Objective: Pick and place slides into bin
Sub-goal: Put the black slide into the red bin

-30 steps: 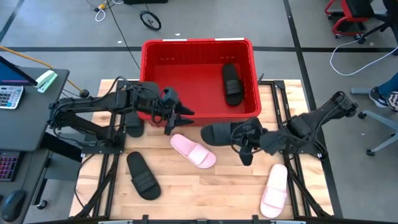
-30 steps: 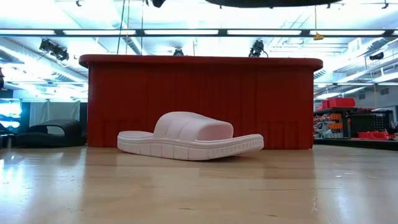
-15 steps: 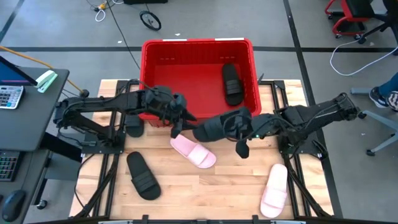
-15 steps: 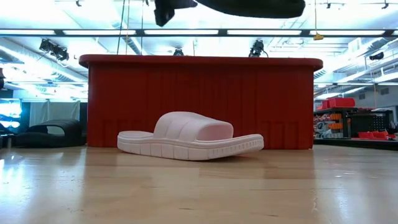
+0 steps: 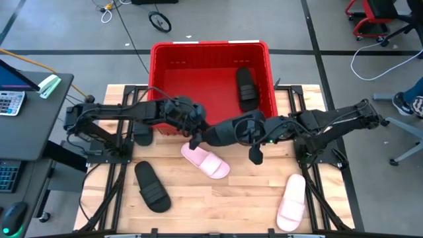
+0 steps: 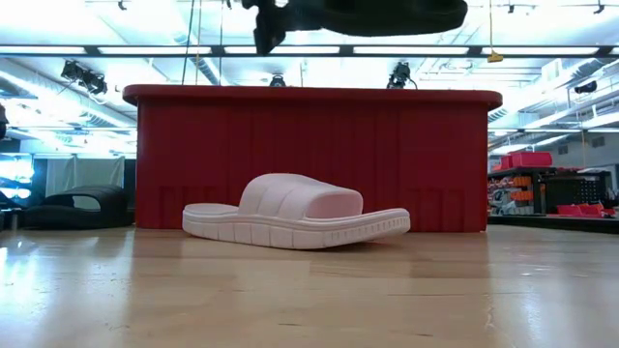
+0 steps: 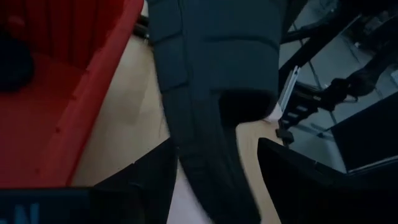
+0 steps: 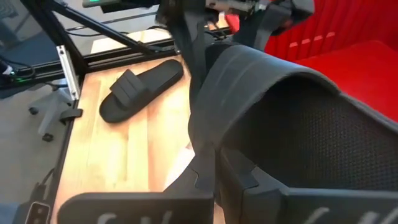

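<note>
Handover or carry of a black slide point(image 5: 232, 130) is under way: the right tool point(image 5: 256, 132) is clamped on its strap, holding it above the counter point(image 5: 218, 205) just in front of the red bin point(image 5: 210, 47). Next it must go over the rim. Left tool point(image 5: 195, 132) reaches its toe end, fingers apart around it

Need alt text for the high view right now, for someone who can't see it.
Above the wooden table, the right pincer holds a black slide just in front of the red bin while the left pincer meets its other end. Another black slide lies inside the bin.
</note>
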